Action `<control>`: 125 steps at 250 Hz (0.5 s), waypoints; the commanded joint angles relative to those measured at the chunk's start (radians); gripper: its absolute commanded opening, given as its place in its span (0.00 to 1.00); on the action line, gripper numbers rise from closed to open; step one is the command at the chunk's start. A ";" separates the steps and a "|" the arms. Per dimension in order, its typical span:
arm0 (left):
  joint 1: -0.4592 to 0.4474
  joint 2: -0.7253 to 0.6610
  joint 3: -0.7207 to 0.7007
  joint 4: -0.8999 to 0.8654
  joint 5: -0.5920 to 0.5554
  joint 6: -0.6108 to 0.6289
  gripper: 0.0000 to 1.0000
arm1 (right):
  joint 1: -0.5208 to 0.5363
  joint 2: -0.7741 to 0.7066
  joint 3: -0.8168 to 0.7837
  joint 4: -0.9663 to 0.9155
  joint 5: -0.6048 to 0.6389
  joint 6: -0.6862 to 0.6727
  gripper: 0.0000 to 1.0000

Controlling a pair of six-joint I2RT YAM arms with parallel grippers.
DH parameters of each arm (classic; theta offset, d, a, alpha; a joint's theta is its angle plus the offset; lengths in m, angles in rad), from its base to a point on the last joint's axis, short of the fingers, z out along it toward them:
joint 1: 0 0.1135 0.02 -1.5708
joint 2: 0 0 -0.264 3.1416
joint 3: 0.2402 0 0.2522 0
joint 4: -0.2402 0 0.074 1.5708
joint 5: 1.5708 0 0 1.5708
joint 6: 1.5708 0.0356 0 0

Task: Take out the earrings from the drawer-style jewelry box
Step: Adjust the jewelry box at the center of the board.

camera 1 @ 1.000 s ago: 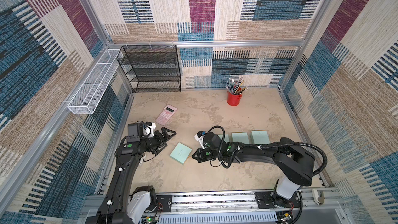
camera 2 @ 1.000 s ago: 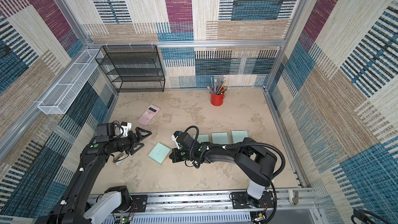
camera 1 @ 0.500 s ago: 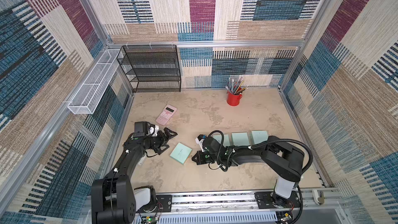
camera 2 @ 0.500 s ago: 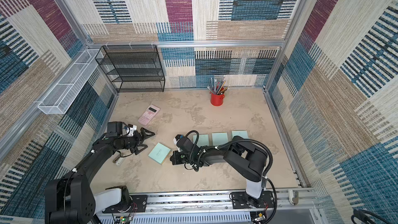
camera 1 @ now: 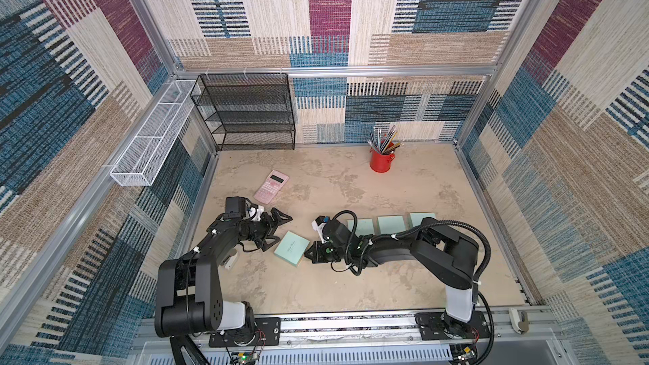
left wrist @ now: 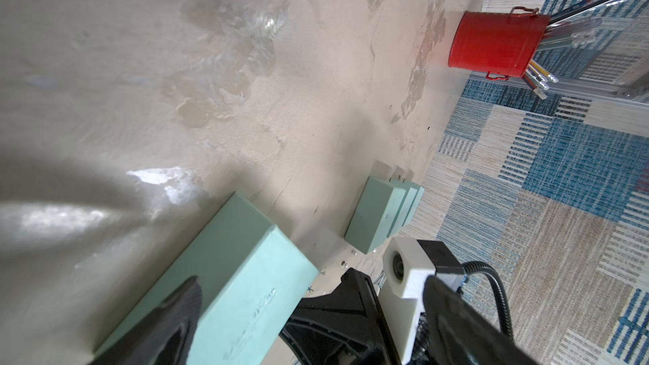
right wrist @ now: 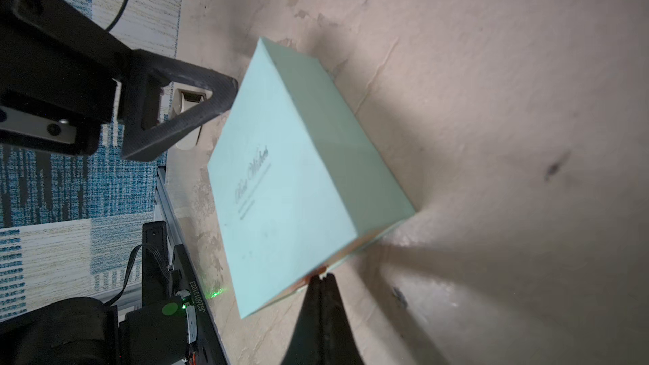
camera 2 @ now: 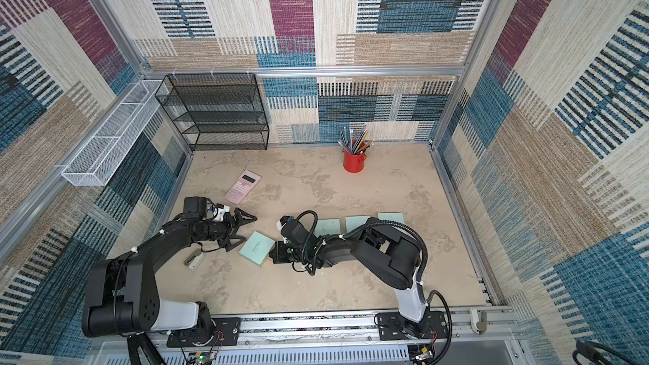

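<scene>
Earrings (left wrist: 354,252) are lying as tiny pale specks on the table (camera 1: 351,286), between the mint jewelry box (camera 1: 291,249) and 3 more boxes (camera 1: 390,224). The right gripper (camera 1: 309,252) is touching the jewelry box edge with fully closed tips. The left gripper (camera 1: 283,229) is gaping wide, holding nothing.

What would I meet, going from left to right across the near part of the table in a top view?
White stapler → lettered jewelry box → right gripper → first plain mint box → second plain mint box → third plain mint box.
</scene>
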 commanded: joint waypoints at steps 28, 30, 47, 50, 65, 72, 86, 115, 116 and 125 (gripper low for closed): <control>-0.005 -0.038 0.039 -0.048 -0.035 0.003 0.99 | 0.000 -0.038 -0.015 0.015 0.018 0.003 0.00; -0.004 -0.043 0.042 -0.056 -0.041 0.005 0.99 | 0.001 -0.042 -0.015 0.010 0.020 0.002 0.00; -0.001 -0.101 0.076 -0.122 -0.102 0.019 0.99 | 0.001 -0.076 -0.017 -0.042 0.032 -0.022 0.00; 0.000 -0.113 0.082 -0.134 -0.114 0.022 0.98 | -0.001 -0.083 -0.017 -0.051 0.035 -0.028 0.00; 0.002 -0.180 0.106 -0.196 -0.163 0.033 0.98 | -0.005 -0.123 -0.017 -0.096 0.039 -0.062 0.03; 0.003 -0.214 0.113 -0.228 -0.181 0.037 0.98 | -0.008 -0.137 -0.012 -0.117 0.031 -0.083 0.07; 0.006 -0.284 0.115 -0.292 -0.201 0.031 0.98 | -0.024 -0.153 0.018 -0.169 0.003 -0.130 0.15; 0.009 -0.456 0.063 -0.367 -0.208 -0.015 0.98 | -0.073 -0.137 0.100 -0.257 -0.049 -0.223 0.31; 0.009 -0.463 0.060 -0.369 -0.209 -0.018 0.99 | -0.075 -0.135 0.104 -0.259 -0.051 -0.225 0.32; 0.009 -0.524 0.031 -0.381 -0.214 -0.044 0.98 | -0.091 -0.118 0.137 -0.281 -0.067 -0.251 0.37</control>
